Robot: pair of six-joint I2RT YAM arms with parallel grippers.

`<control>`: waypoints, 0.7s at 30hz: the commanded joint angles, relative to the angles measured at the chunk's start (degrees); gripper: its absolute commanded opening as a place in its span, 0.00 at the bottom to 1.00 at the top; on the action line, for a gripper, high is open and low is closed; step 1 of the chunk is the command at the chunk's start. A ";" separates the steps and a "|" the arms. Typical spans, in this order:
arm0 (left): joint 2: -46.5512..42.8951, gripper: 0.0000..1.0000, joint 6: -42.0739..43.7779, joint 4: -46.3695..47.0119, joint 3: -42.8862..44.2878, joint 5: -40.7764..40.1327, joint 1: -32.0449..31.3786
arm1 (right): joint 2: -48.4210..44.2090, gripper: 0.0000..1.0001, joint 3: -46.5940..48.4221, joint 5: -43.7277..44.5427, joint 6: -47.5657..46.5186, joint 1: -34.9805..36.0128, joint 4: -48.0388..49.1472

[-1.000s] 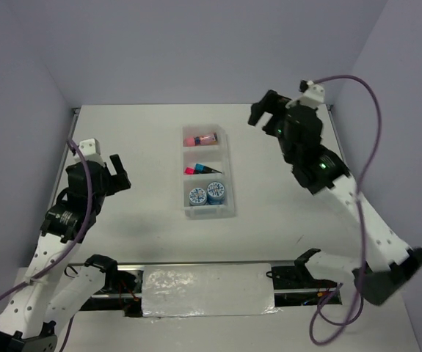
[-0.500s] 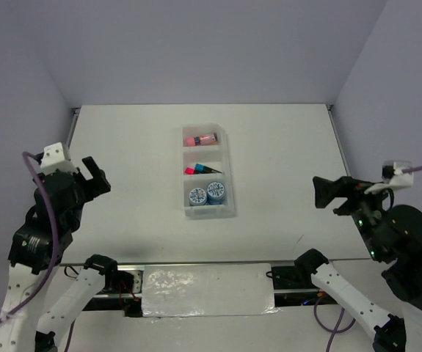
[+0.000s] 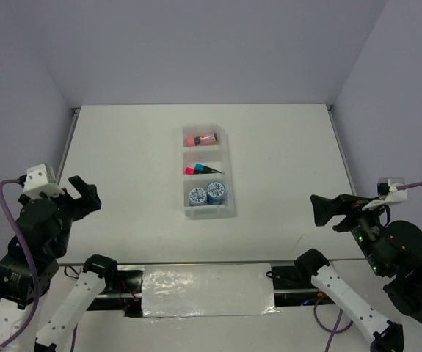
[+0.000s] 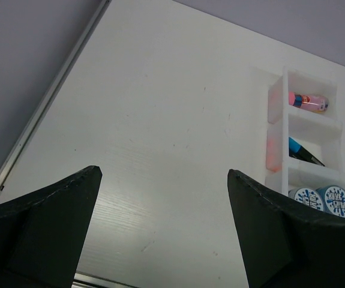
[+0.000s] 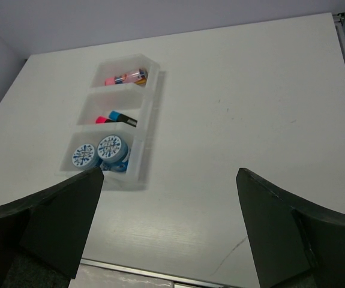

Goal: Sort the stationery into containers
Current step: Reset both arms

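A clear three-compartment tray (image 3: 228, 170) lies mid-table. Its far compartment holds a pink tube (image 3: 200, 138), the middle one holds markers (image 3: 205, 169) showing blue and pink caps, and the near one holds two blue-and-white rolls (image 3: 205, 193). My left gripper (image 3: 84, 194) hovers open and empty at the near left, well away from the tray (image 4: 285, 123). My right gripper (image 3: 326, 210) hovers open and empty at the near right. The right wrist view shows the tray (image 5: 152, 101), tube (image 5: 126, 78), markers (image 5: 121, 117) and rolls (image 5: 99, 150) ahead of the right gripper (image 5: 170, 172). The left gripper (image 4: 163, 173) holds nothing.
Grey walls enclose the white table (image 3: 284, 161) on the left, back and right. A metal rail (image 3: 196, 265) and the arm bases run along the near edge. A thin dark scratch (image 5: 229, 252) marks the tabletop near the front right.
Both arms have drawn back toward the near edge. The right arm swung from the far right beside the tray to the near right corner; the left moved up and left. Both grippers stayed open.
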 commanded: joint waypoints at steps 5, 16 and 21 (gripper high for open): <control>0.32 0.99 1.26 0.83 -0.62 1.24 0.22 | 0.07 1.00 -0.98 -1.06 0.39 0.39 1.30; -0.30 0.99 2.58 1.27 -0.53 -1.57 0.22 | 1.30 1.00 -2.04 -3.44 0.38 0.39 4.20; -0.12 0.99 2.40 2.33 -0.53 -0.52 0.22 | 0.94 1.00 -3.09 -4.05 1.17 0.39 4.90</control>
